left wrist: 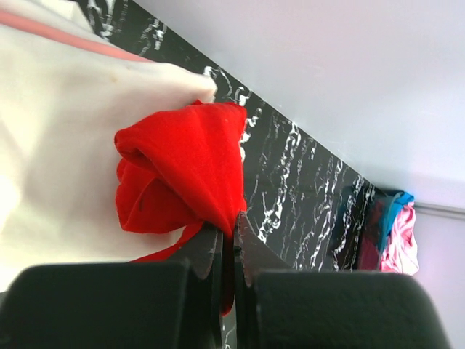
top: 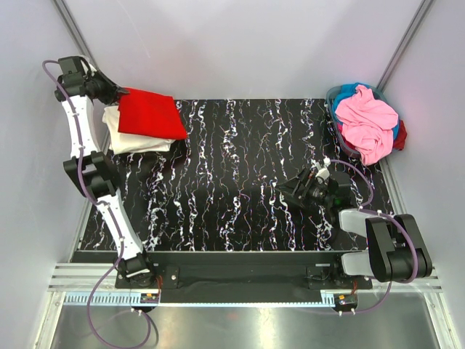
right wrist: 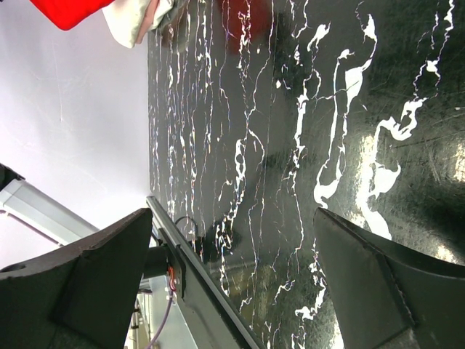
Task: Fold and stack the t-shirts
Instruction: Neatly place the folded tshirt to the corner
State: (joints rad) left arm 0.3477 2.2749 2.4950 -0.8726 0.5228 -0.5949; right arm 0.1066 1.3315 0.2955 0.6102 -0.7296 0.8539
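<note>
The left gripper (left wrist: 227, 243), fully closed, is pinching a bunch of the red t-shirt (top: 149, 113) lying on top of the cream-white t-shirt (top: 134, 139), so stacking seems nearly done and the next move is probably asking for a clean release, while the right gripper (top: 304, 190) is standing wide open and empty, well apart from the cream-white t-shirt.

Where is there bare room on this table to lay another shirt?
Bare: the middle of the table, between the red t-shirt on the cream t-shirt far left and the basket far right. Crowded: that corner, where the left gripper pinches red cloth, and near right under the open right gripper.
</note>
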